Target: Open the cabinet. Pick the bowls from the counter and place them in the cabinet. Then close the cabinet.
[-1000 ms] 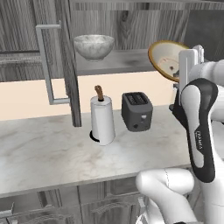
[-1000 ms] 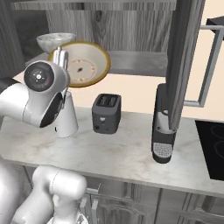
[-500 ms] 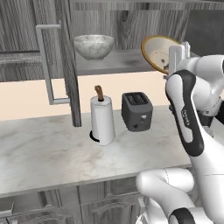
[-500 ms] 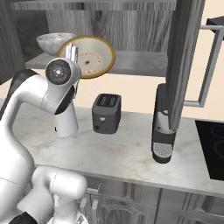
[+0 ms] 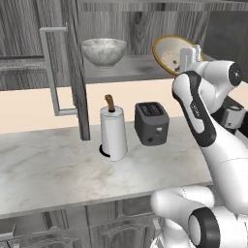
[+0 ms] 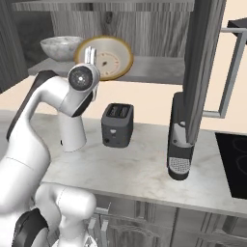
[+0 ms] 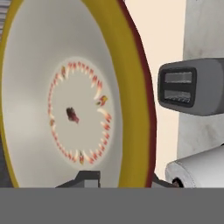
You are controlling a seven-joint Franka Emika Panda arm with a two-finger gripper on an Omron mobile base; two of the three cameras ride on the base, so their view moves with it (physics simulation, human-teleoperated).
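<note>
Kitchen wall in pale beige, fronted by the dark wood-grain cabinet (image 5: pixel 140 29), which stands with both doors swung wide; the left door (image 5: pixel 60 68) and its bar handle appear in the left base view, the right door (image 6: pixel 205 67) in the right base view. Below runs the pale marble counter (image 5: pixel 48 169), carrying, in descending size, a dark coffee machine (image 6: pixel 179 144) near the right door, a white paper towel roll (image 5: pixel 113 133), and a dark toaster (image 5: pixel 151 123) just beside the roll. Inside the cabinet, the grey shelf (image 6: pixel 154 70) bears the speckled grey bowl (image 5: pixel 103 51), upright at its left part. The tan bowl (image 6: pixel 108 58), brown-rimmed and wide, is raised at shelf height and tilted steeply on edge, its hollow facing outward toward the arm; the hand view shows a ring of small red marks in its middle. The claw (image 5: pixel 190 57) is clenched on this bowl's rim, with one finger (image 7: pixel 85 178) visible against the inner wall at the bottom of the hand view.

Step in hand, as judged: placing the second bowl, the first being already stowed. The next move calls for carrying the tan bowl further over the shelf, to the right of the grey one, levelling it so its base meets the shelf, and only then letting go. Closing both doors remains.
</note>
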